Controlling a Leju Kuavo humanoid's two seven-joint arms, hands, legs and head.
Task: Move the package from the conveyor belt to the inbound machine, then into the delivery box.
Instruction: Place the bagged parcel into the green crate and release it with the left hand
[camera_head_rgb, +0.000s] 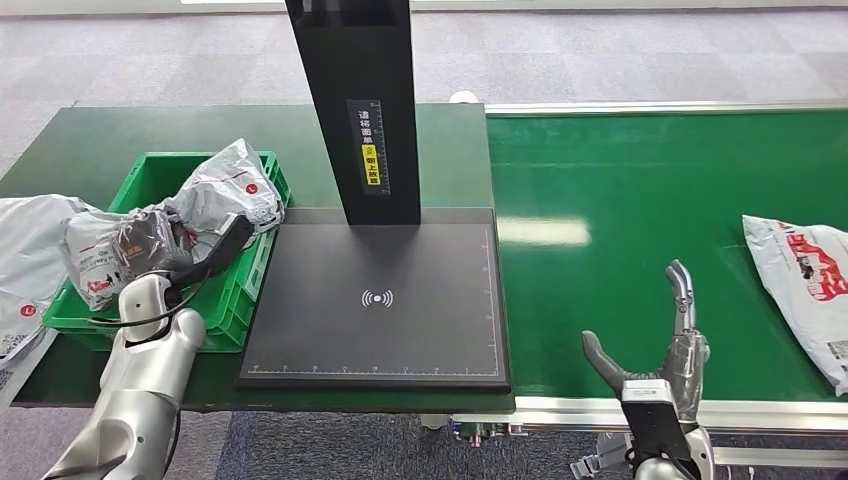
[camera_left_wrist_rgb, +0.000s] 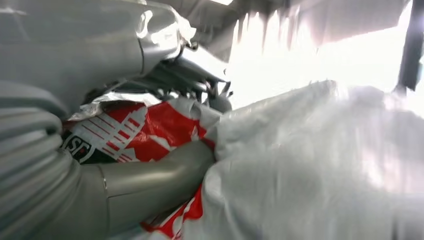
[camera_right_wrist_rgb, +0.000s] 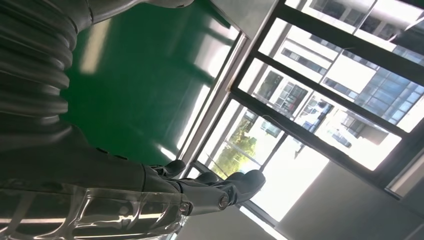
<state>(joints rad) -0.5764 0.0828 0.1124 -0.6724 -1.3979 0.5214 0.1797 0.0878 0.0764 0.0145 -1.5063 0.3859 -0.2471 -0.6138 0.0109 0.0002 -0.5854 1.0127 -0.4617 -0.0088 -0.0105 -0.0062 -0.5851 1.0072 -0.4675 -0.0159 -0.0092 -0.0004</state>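
A grey package (camera_head_rgb: 115, 250) is being gripped by the left hand (camera_head_rgb: 190, 255) above the green delivery box (camera_head_rgb: 150, 170), left of the inbound machine (camera_head_rgb: 375, 300). It may be snagged on the box's heaped bag (camera_head_rgb: 235, 185). The right hand (camera_head_rgb: 660, 345) is being held spread, empty.

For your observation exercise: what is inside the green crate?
The green crate holds a crumpled grey-white package, and the left hand holds a second package over its near end. The crate's floor beneath them is covered.
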